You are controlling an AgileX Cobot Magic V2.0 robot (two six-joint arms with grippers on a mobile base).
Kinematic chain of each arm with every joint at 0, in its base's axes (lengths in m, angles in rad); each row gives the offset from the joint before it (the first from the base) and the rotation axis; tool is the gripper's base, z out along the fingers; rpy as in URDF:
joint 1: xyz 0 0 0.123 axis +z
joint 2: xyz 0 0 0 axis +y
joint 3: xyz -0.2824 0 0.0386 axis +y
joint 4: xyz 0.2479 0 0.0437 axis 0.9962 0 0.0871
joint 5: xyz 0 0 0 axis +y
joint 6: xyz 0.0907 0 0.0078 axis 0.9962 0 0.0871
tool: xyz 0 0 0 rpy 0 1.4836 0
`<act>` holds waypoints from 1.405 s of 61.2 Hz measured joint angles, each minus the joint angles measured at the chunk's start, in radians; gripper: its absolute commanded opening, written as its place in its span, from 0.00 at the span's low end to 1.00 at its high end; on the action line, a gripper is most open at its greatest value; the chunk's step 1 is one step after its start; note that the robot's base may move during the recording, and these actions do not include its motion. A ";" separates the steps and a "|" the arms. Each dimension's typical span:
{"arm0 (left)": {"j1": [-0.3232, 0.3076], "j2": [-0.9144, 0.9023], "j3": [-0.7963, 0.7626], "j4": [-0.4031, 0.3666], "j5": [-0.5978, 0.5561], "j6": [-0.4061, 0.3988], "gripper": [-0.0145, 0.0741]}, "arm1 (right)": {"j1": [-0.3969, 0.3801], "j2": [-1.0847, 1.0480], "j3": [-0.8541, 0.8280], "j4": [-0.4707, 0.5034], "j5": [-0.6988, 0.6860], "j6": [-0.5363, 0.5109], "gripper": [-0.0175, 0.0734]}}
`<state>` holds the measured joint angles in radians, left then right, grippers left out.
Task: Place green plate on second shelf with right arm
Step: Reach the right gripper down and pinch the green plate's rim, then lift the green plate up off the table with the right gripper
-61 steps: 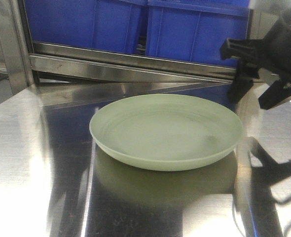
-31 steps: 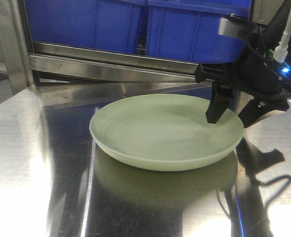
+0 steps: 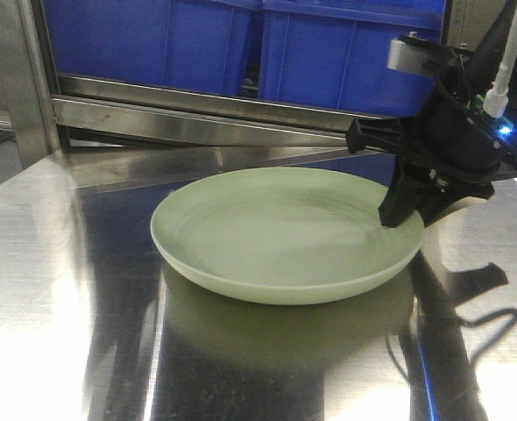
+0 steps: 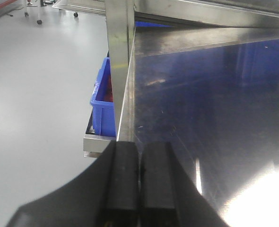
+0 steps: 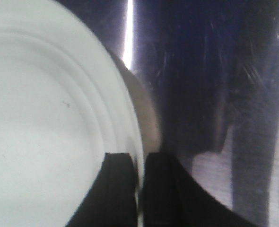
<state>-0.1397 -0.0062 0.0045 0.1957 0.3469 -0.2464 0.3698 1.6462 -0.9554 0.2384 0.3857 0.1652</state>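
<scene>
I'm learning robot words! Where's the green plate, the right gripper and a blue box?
green plate (image 3: 276,237), front view, middle of its inside.
right gripper (image 5: 138,163), right wrist view, between its fingertips, at the rim.
blue box (image 3: 346,53), front view, its front wall.

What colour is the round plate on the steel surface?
Pale sage green; the round shallow matte plate shows truest in the exterior front-facing view.

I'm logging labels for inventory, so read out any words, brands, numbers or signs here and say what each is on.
None can be read: the green plate, the blue bins, the steel shelf surface and the right gripper show no lettering in any view.
</scene>
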 measured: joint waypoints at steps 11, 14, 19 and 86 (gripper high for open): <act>0.000 0.000 0.000 0.000 0.000 0.000 0.30 | 0.000 0.000 -0.004 0.007 -0.022 0.004 0.25; 0.000 0.000 0.000 0.000 0.000 0.000 0.30 | 0.000 -0.002 -0.004 0.007 -0.030 0.004 0.25; 0.000 0.000 0.000 0.000 0.000 0.000 0.30 | 0.000 -0.020 -0.004 0.007 -0.041 0.004 0.25; 0.000 0.000 0.000 0.000 0.000 0.000 0.30 | -0.125 -0.897 0.512 -0.080 -0.418 -0.019 0.25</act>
<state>-0.1397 -0.0062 0.0045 0.1957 0.3469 -0.2464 0.2445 0.7487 -0.4430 0.1586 -0.0326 0.1467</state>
